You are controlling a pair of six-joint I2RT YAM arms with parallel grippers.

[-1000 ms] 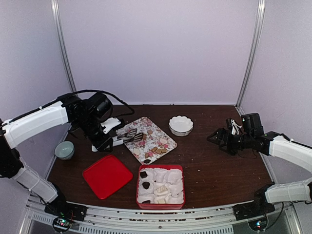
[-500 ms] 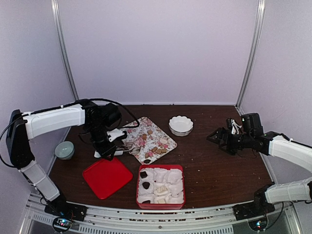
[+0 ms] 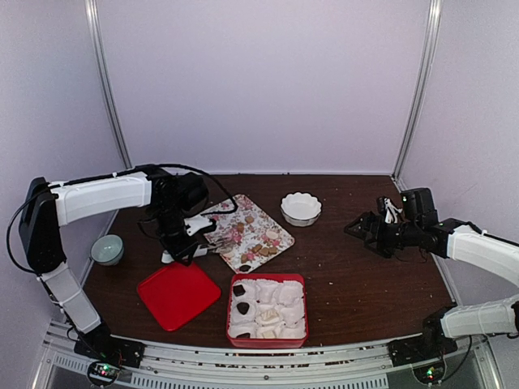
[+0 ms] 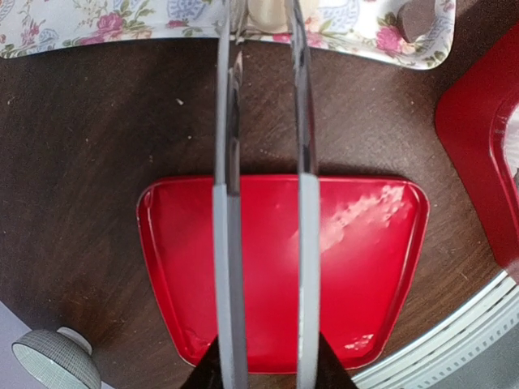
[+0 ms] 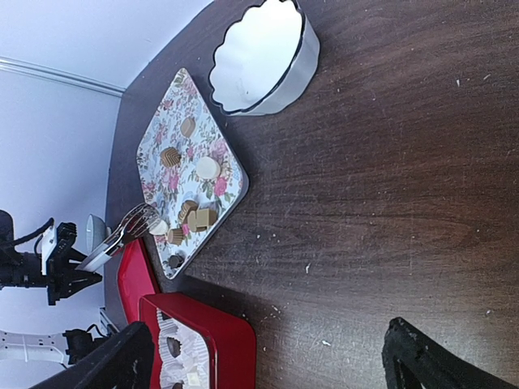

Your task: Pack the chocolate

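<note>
- The left pincer (image 3: 182,245) is closed narrowly around the handles of a pair of metal tongs (image 4: 228,259). The tongs reach out over the near-left edge of the flowered tray (image 3: 247,212).
- Most of the chocolate (image 3: 255,250) lies loose on that tray, tan and brown pieces gathered toward its near corner. One dark piece sits close to the edge facing the red box (image 3: 267,277).
- A pale piece (image 4: 266,10) lies between the tips of the tongs. The tips are cut off at the frame edge, so I cannot tell whether it is pinched.
- A red lid (image 4: 357,267) lies flat on the worktop (image 3: 365,284), right under the tongs' arms and just left of the box.
- The red box stands near the tray's near corner, filled with white crinkled paper cups (image 3: 274,306). A few dark pieces (image 3: 241,308) sit in the cups on its left side.
- A white scalloped bowl (image 5: 263,57) stands to the right of the tray's far end, near it but apart from it.
- A small grey bowl (image 3: 107,249) sits at the left edge of the worktop, beside the left arm.
- The right pincer (image 3: 354,228) hangs above bare wood on the right, well apart from tray and box. Its jaws are spread wide with nothing between them.
</note>
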